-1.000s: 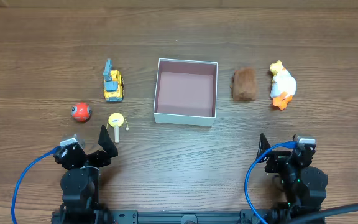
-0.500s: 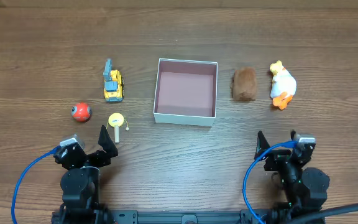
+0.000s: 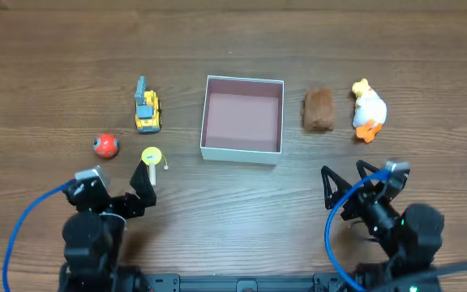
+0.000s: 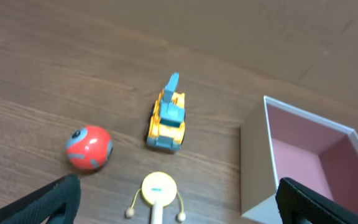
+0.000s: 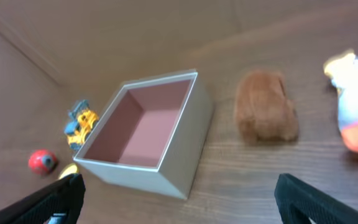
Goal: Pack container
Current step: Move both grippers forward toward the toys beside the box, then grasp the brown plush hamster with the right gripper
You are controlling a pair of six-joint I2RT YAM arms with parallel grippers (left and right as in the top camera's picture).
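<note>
Container (image 3: 240, 153) sits on the counter (image 3: 233, 49) between yellow toy truck (image 3: 147, 111) and brown plush (image 3: 319, 109); your left fingers (image 4: 51, 202) and right fingers (image 5: 51, 198) are spread wide.

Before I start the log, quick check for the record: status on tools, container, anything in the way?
Left tool open, empty. Right tool open, empty. Container upright, nothing inside. Yellow toy close ahead of left tool.
</note>
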